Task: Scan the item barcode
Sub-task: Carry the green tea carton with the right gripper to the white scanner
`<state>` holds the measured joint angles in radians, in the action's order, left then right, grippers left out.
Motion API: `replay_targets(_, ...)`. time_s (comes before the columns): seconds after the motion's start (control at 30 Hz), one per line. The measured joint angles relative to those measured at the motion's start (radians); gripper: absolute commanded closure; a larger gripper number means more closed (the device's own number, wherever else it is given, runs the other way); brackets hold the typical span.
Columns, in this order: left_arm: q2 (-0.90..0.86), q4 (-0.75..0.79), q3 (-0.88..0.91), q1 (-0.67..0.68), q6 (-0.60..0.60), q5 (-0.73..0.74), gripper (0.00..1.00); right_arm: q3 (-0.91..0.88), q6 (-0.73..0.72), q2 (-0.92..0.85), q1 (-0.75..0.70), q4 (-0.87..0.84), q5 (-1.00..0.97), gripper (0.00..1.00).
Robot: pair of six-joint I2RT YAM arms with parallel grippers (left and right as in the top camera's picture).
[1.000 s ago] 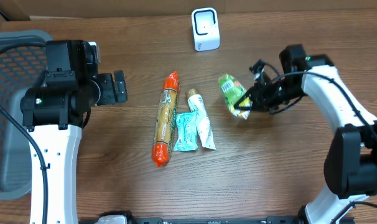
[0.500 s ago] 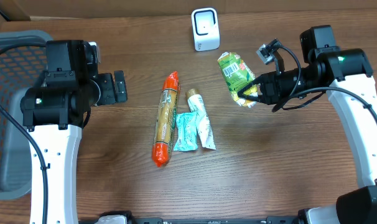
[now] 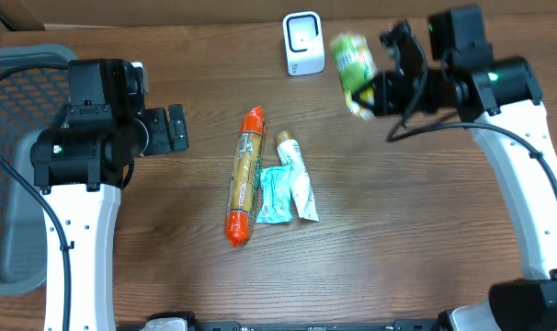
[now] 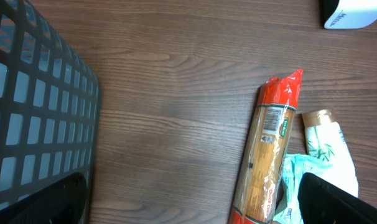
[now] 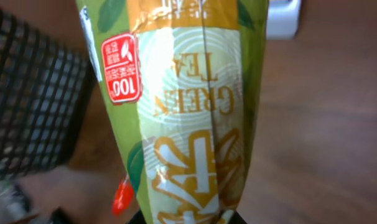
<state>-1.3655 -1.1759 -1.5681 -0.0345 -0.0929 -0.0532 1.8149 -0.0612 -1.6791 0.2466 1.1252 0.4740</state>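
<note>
The green foil packet printed "GREEN TEA" [image 3: 354, 61] is off the brown wooden table [image 3: 398, 239], up near the far edge. In the overhead view it sits just to the right of the small white boxy scanner [image 3: 303, 43], blurred, and apart from it. The right gripper [image 3: 365, 95] is clamped on the packet's lower end. In the right wrist view the packet [image 5: 188, 112] fills the middle of the frame, its lettering upside down and a red "100" badge on its side. No barcode shows on the face turned to that camera.

The left gripper [image 3: 176, 129] hangs over the left part of the table with its jaws spread wide and nothing between them. It is beside the grey mesh basket [image 3: 21, 53] at the left edge.

Three items lie at the table's middle:
- A long tube of tan snack with orange-red ends [image 3: 244, 175] lies lengthwise, one end pointing at the far edge.
- A pale tube with a gold cap [image 3: 292, 170] lies just right of the long tube.
- A teal-and-white sachet [image 3: 274, 195] lies between the two and touches both.

The left wrist view shows the basket wall [image 4: 33, 106], the long tube's white label and a corner of the scanner.
</note>
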Motion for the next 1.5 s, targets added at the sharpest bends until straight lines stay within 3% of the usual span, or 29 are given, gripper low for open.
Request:
replay_targets(0.2,0.000,0.000,0.000,0.000,0.000,0.000,0.00,0.293,-0.021,-0.179,0.127,-0.021,-0.320,0.97)
replay_targets(0.43,-0.001,0.000,0.000,0.000,0.000,0.000,0.01,0.319,0.058,-0.465,0.254,-0.268,-0.854,0.96)
replay_targets(0.6,-0.003,-0.002,0.000,0.000,0.000,0.000,0.01,0.318,0.187,-0.630,0.257,-0.462,-1.086,0.96)
replay_targets(0.9,-0.003,-0.002,0.000,0.000,0.000,0.000,0.00,0.318,0.435,-0.775,0.248,-0.680,-1.252,0.96)
replay_targets(1.07,-0.003,-0.002,0.000,0.000,0.000,0.000,0.00,0.318,0.560,-0.803,0.251,-0.706,-1.275,0.96)
replay_targets(1.5,-0.003,-0.002,0.000,0.000,0.000,0.000,0.00,0.318,0.727,-0.871,0.253,-0.872,-1.290,0.96)
